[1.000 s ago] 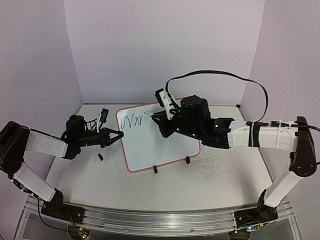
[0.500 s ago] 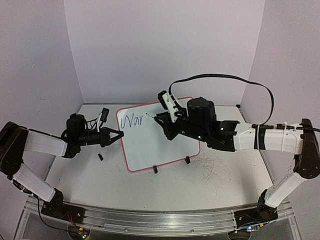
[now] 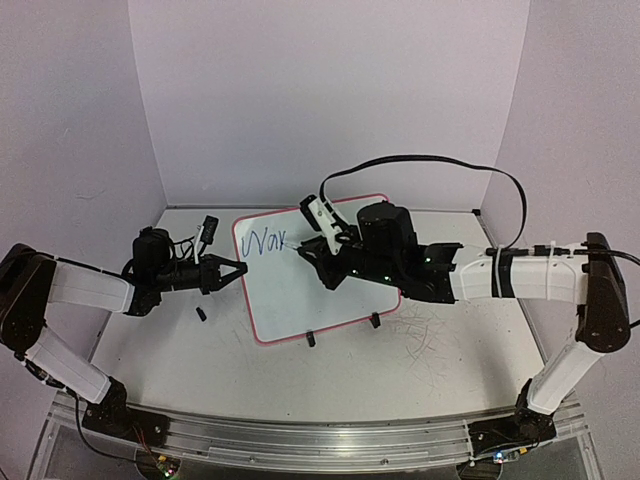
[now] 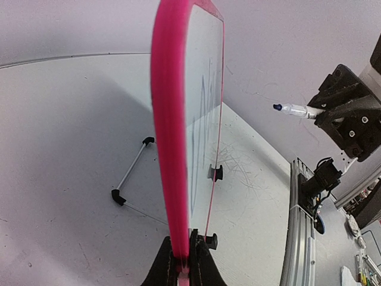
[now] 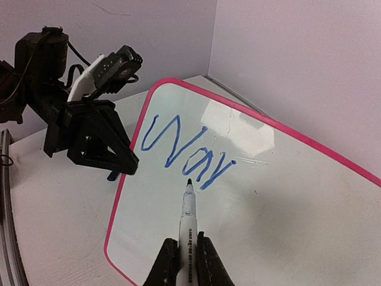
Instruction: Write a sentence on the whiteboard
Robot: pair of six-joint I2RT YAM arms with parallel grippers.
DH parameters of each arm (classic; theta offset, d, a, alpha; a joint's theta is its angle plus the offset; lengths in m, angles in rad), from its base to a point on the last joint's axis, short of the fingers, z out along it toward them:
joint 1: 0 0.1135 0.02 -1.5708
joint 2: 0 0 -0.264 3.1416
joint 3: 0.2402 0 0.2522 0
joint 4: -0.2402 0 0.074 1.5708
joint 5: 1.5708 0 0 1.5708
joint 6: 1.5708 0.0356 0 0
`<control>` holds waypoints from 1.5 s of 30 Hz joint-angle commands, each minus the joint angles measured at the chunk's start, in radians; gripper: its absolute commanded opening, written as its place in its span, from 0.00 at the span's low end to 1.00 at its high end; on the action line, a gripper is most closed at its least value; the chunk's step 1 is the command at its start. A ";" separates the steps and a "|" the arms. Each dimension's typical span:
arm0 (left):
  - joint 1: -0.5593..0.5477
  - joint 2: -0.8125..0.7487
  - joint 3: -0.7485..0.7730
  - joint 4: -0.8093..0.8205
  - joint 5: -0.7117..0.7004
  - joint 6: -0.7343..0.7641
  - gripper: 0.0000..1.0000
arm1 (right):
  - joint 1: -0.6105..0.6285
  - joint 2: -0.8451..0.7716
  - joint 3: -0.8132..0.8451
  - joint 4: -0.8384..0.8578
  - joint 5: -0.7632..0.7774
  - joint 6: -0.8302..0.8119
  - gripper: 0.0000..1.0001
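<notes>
Starting word 2 cleanly means landing the slim white marker (image 5: 188, 208), pinched in the right tool (image 5: 186, 245), at 3 o'clock of the blue marker script (image 5: 189, 159); the left tool (image 4: 183, 253) clamps the pink-framed glossy whiteboard (image 5: 268, 202) edge.

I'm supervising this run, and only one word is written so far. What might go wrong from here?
The whiteboard is steadied only by the left gripper pinching its pink frame; writing pressure may tip it on its wire stand. The right gripper holds the marker far from its tip, so it may pivot and smear "Way".
</notes>
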State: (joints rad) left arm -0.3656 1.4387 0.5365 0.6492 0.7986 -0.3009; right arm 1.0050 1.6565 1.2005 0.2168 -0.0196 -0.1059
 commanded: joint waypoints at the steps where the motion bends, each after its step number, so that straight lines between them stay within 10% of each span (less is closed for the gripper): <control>1: 0.004 -0.014 0.042 -0.007 -0.056 0.059 0.00 | 0.006 0.008 0.037 0.030 0.081 0.004 0.00; 45: 0.003 -0.020 0.040 -0.013 -0.044 0.055 0.00 | -0.018 0.107 0.111 0.069 0.173 -0.029 0.00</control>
State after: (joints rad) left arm -0.3656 1.4370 0.5369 0.6449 0.7990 -0.2947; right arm 0.9937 1.7472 1.2701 0.2548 0.1368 -0.1452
